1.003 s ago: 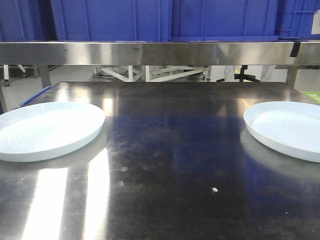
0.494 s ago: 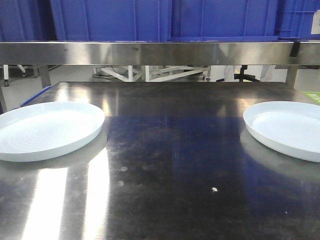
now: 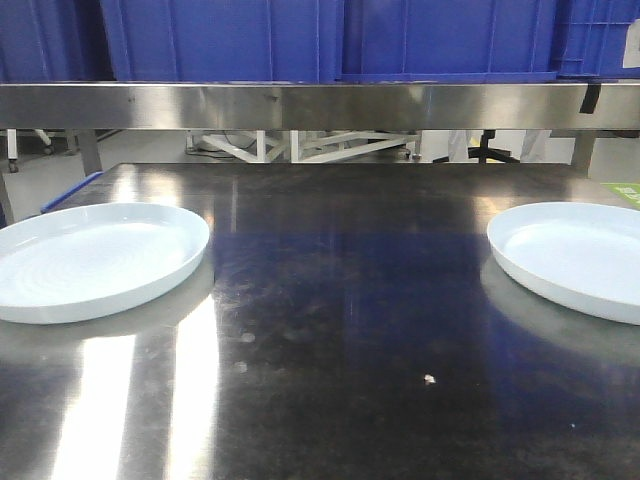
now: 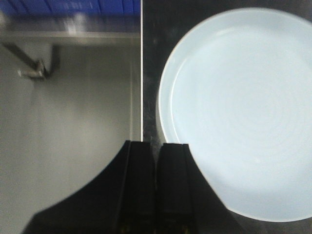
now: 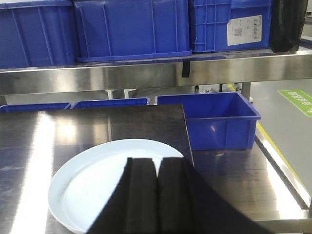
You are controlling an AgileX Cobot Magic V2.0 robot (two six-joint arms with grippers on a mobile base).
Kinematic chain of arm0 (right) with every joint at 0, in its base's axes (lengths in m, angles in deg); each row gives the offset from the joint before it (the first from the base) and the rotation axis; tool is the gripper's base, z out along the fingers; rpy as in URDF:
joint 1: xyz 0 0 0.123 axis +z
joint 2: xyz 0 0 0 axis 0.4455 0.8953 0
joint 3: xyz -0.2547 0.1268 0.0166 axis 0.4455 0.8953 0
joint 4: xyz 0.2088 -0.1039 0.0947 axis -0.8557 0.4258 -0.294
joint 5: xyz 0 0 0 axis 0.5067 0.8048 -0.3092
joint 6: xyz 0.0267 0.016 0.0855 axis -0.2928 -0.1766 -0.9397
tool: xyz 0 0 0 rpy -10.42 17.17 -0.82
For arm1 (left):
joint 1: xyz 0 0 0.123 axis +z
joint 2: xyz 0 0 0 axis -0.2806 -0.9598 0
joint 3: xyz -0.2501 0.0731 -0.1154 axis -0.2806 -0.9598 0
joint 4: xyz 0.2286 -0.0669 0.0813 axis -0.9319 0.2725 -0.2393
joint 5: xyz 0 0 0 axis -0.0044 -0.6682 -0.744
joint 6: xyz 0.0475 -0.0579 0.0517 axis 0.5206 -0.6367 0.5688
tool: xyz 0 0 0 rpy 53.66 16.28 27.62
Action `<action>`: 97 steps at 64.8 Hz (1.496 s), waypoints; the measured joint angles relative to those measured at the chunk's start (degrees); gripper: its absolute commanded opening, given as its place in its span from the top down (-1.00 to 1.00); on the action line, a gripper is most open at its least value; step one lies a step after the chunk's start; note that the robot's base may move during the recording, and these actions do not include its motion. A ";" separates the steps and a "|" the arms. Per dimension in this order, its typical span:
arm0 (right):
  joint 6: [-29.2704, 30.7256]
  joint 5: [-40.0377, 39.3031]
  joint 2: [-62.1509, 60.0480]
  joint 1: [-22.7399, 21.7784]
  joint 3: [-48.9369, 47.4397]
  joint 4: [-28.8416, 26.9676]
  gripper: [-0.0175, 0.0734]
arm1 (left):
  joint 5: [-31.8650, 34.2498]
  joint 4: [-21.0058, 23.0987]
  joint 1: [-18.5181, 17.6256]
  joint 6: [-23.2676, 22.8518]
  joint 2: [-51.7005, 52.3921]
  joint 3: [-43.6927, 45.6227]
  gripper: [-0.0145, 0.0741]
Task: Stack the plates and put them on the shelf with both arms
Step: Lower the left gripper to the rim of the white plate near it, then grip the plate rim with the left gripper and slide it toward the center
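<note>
Two white plates lie flat on the steel tabletop [image 3: 340, 300], one at the left [image 3: 95, 260] and one at the right [image 3: 575, 258]. The shelf's steel front rail [image 3: 320, 105] runs across above the table's far edge. No gripper shows in the front view. In the left wrist view my left gripper [image 4: 156, 145] is shut and empty, above the table's left edge beside the left plate's [image 4: 239, 107] rim. In the right wrist view my right gripper [image 5: 157, 160] is shut and empty, above the near right part of the right plate [image 5: 97, 180].
Blue crates [image 3: 330, 38] fill the shelf. A blue crate [image 5: 214, 119] stands on a lower steel surface to the right of the table, with more blue crates [image 5: 73, 104] behind the table's far edge. The floor [image 4: 68, 126] lies left of the table.
</note>
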 measured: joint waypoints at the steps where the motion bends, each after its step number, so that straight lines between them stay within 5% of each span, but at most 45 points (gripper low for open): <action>1: 0.00 0.00 0.00 0.00 0.00 0.00 0.49 | -0.86 0.00 0.00 0.00 -0.88 1.15 0.47; 12: 0.00 0.00 0.00 0.00 0.00 0.00 0.49 | -9.09 0.90 0.00 0.00 -11.10 9.65 0.40; 29: 0.00 0.00 0.00 0.00 0.00 0.00 0.49 | -18.25 1.50 0.00 0.00 -22.82 21.19 -0.13; 49: 0.00 0.00 0.00 0.00 0.00 0.00 0.49 | -23.11 1.54 0.37 -0.05 -29.91 28.41 -0.12; 97: 0.00 0.00 0.00 0.00 0.00 0.00 0.49 | -26.45 1.63 1.48 -0.05 -32.40 28.80 -0.03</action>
